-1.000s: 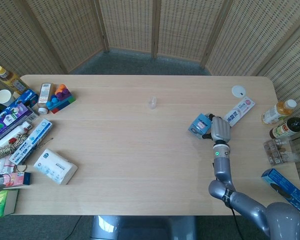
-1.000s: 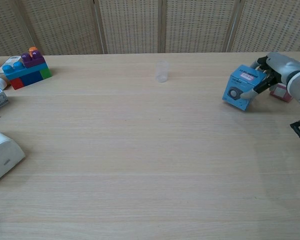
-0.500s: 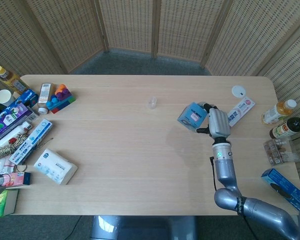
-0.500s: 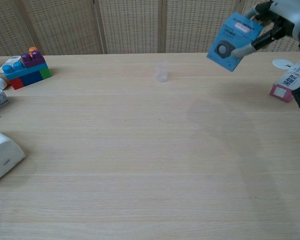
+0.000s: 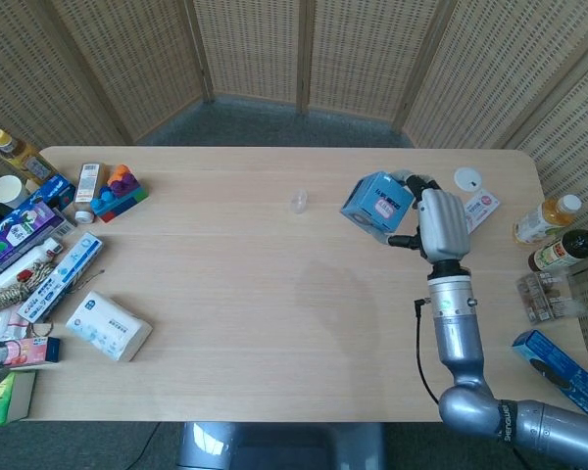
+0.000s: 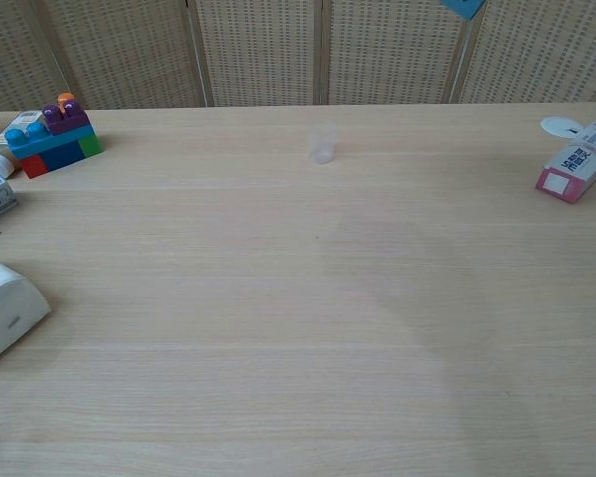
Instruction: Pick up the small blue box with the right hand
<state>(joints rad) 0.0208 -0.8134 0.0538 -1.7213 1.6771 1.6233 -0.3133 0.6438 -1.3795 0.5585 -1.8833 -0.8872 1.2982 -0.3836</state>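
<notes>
On the far left of the counter [image 5: 274, 294] sit toy blocks [image 5: 119, 191] and a tissue pack [image 5: 108, 326]. A tiny clear cup [image 5: 298, 201] stands in the middle. To its right, my right robot hand [image 5: 439, 223] grips the small blue box [image 5: 376, 205] up in the air. I should squeeze it steadily and keep it level so it cannot slip. My left robot hand is out of sight.

No text could be read anywhere: the pink label on the small blue box [image 5: 376, 207], the print on the toothpaste carton [image 6: 577, 161] and the lettering on the packages at the desk's [image 5: 274, 294] left edge were all too small.
</notes>
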